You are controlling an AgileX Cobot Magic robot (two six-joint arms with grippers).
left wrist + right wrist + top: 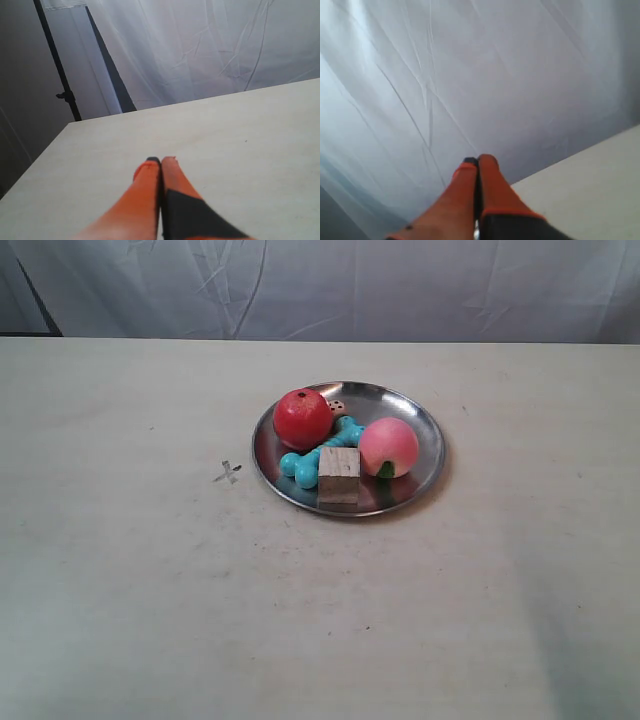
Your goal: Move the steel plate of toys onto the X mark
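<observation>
White tabletop held one steel plate just beside one X mark, five toys aboard, die half hidden behind red ball, all outside either claw's camera; left gripper and right gripper each pressed together, empty.

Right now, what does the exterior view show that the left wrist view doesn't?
Only the exterior view shows the plate with its toys: apple, peach, bone, cube and die. It also shows the X mark, just clear of the plate's rim on that view's left.

Only the left wrist view shows the left tool, its fingers closed together and empty, and a dark pole beyond the table's corner.

Both show the pale table and the white curtain behind it.
</observation>
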